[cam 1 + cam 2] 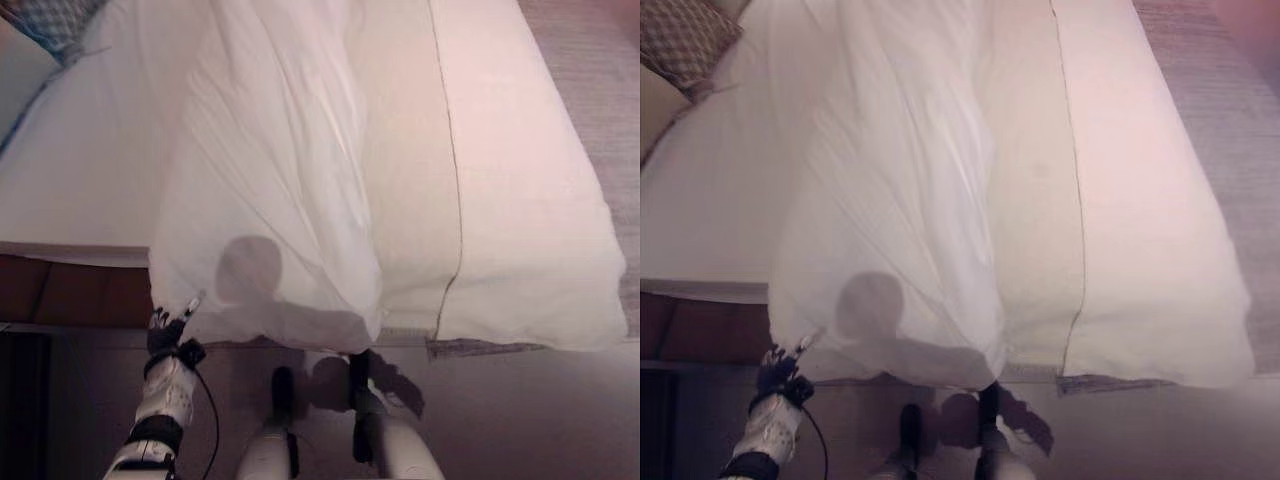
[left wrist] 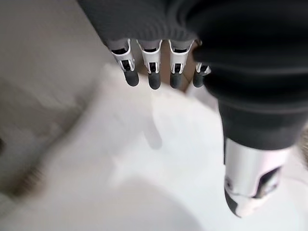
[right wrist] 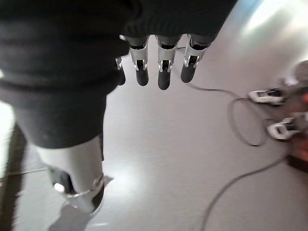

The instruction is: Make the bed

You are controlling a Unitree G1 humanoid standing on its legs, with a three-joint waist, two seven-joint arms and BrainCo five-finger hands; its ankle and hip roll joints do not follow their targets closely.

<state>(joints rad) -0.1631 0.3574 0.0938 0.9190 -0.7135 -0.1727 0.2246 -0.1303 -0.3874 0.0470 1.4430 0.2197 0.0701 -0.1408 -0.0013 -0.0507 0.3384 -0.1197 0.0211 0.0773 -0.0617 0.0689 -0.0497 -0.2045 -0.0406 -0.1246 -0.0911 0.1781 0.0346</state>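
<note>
Head views look down on the bed (image 1: 90, 180), where a white duvet (image 1: 270, 170) lies bunched in a long ridge across the mattress, its loose end spilling over the near edge; beside it lies a smoother cream cover (image 1: 520, 200) with a piped seam, and a patterned pillow (image 1: 685, 40) sits at the far left corner. The left hand (image 1: 165, 330) hangs just beside the lower left corner of the hanging duvet end, fingers relaxed and apart from the thumb, open and empty; whether a fingertip brushes the cloth cannot be told. The likely failure is a thin pinch at this corner: the duvet is heaped, so pulling from one point may drag the ridge sideways or off the near edge rather than spread it flat. The left wrist view adds that white cloth lies directly beyond the fingertips (image 2: 154, 79), with no fold between fingers and thumb. The right wrist view shows the right hand (image 3: 161, 62), fingers straight and empty, over bare floor (image 3: 159, 159), well apart from the bed.
</note>
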